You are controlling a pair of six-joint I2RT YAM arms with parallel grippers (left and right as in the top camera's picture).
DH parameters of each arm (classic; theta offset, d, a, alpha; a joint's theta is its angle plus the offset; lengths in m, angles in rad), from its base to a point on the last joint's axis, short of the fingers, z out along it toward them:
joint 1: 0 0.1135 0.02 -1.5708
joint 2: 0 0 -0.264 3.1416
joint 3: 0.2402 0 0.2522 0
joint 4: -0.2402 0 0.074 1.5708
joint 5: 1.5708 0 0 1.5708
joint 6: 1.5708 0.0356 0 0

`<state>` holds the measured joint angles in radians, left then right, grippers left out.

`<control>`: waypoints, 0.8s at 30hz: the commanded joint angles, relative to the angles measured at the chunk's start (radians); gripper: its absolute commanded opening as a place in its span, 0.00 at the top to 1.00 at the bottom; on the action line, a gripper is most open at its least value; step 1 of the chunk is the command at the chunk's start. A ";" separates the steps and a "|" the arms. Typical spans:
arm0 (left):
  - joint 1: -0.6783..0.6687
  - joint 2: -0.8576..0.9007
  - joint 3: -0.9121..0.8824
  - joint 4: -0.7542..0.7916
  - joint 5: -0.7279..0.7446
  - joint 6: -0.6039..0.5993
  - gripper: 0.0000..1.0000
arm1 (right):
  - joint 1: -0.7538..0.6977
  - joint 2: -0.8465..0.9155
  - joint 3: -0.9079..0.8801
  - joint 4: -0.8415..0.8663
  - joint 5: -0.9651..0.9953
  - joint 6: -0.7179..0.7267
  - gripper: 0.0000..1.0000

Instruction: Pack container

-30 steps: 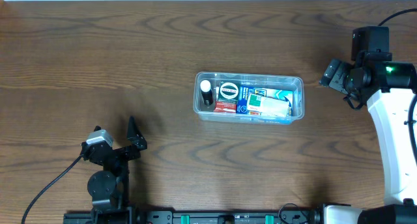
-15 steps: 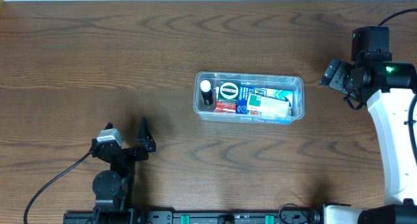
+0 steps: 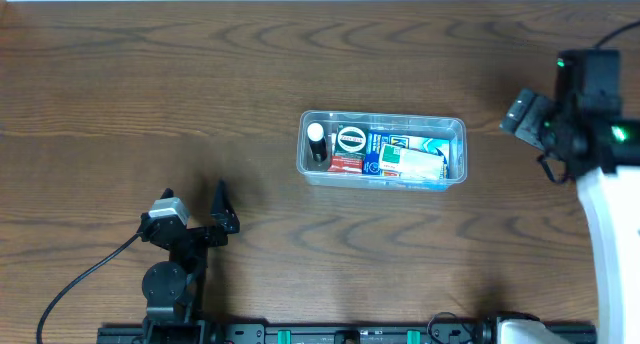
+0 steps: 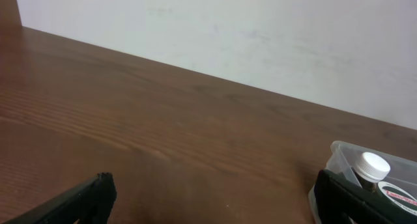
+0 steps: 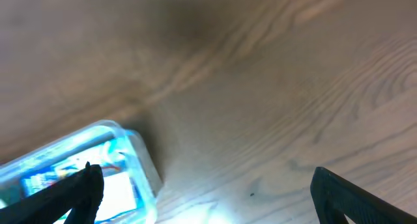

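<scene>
The left gripper [image 3: 192, 214] sits well to the left of the container [image 3: 384, 116] and nearer the robot's edge of the table [image 3: 150, 74]. Its fingers are spread wide and hold nothing. Its wrist view shows only bare wood between the fingertips, with the container's near corner at the right edge.

The container rests flat on the table between the two arms, and neither arm touches it. At its left end stands a white-capped bottle [image 3: 316, 134]. Just right of that is a round black-and-white disc [image 3: 350, 140] above a red packet [image 3: 345, 165]. Next come a blue printed packet [image 3: 372, 162] and a white and green box [image 3: 412, 163], which fill the right half.

The right gripper [image 3: 522, 115] hangs just off the container's right end, apart from it. Its fingers are also released and empty.

No loose item shows outside the container, so the packing itself looks finished or close to it. This appears to be the step of drawing clear after a placement. The next move seems to ask little. Either the arms go to rest, or a further item or a lid is brought in, and none is in view.
</scene>
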<state>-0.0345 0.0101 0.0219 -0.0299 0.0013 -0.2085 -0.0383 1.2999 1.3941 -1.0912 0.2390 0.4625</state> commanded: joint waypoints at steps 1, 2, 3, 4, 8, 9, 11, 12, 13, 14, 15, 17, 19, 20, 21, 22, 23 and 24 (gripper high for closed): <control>-0.003 -0.006 -0.018 -0.043 -0.009 0.013 0.02 | -0.006 -0.125 0.008 -0.002 0.006 0.000 0.01; -0.003 -0.006 -0.018 -0.043 -0.009 0.013 0.02 | -0.006 -0.159 0.006 -0.002 0.006 0.000 0.01; -0.003 -0.006 -0.018 -0.043 -0.009 0.013 0.02 | -0.006 -0.193 0.003 -0.002 0.023 -0.001 0.01; -0.003 -0.006 -0.018 -0.043 -0.009 0.013 0.02 | -0.006 -0.221 -0.001 -0.002 0.056 -0.001 0.01; -0.003 -0.006 -0.018 -0.043 -0.009 0.013 0.02 | -0.006 -0.345 -0.041 0.000 0.097 0.000 0.01; -0.003 -0.006 -0.018 -0.043 -0.009 0.013 0.02 | -0.006 -0.374 -0.062 0.000 0.097 0.000 0.01; -0.003 -0.006 -0.018 -0.043 -0.009 0.013 0.02 | -0.006 -0.444 -0.129 0.002 0.098 0.000 0.01; -0.003 -0.006 -0.018 -0.043 -0.009 0.013 0.02 | -0.006 -0.480 -0.174 0.021 0.114 0.000 0.01; -0.003 -0.006 -0.018 -0.043 -0.009 0.013 0.02 | -0.006 -0.518 -0.224 0.048 0.129 0.000 0.01; -0.003 -0.006 -0.018 -0.043 -0.009 0.013 0.02 | -0.006 -0.552 -0.268 0.069 0.128 0.000 0.01; -0.003 -0.006 -0.018 -0.043 -0.009 0.013 0.02 | -0.006 -0.592 -0.322 0.098 0.124 0.003 0.01; -0.003 -0.006 -0.018 -0.043 -0.009 0.013 0.02 | -0.005 -0.667 -0.420 0.142 0.086 0.024 0.01; -0.003 -0.006 -0.018 -0.043 -0.009 0.013 0.02 | 0.005 -0.744 -0.523 0.178 0.026 0.064 0.01; -0.003 -0.006 -0.018 -0.043 -0.009 0.013 0.02 | 0.013 -0.782 -0.577 0.196 -0.009 0.089 0.01; -0.003 -0.006 -0.018 -0.043 -0.009 0.013 0.02 | 0.019 -0.804 -0.610 0.208 -0.031 0.107 0.01; -0.003 -0.006 -0.018 -0.043 -0.009 0.013 0.02 | 0.026 -0.834 -0.656 0.227 -0.058 0.136 0.01; -0.003 -0.006 -0.018 -0.043 -0.009 0.013 0.02 | 0.032 -0.863 -0.703 0.249 -0.076 0.173 0.01; -0.003 -0.006 -0.018 -0.043 -0.009 0.013 0.02 | 0.037 -0.886 -0.745 0.279 -0.080 0.206 0.01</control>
<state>-0.0349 0.0101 0.0246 -0.0353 0.0013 -0.2085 -0.0231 0.4698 0.7414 -0.8505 0.2344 0.5518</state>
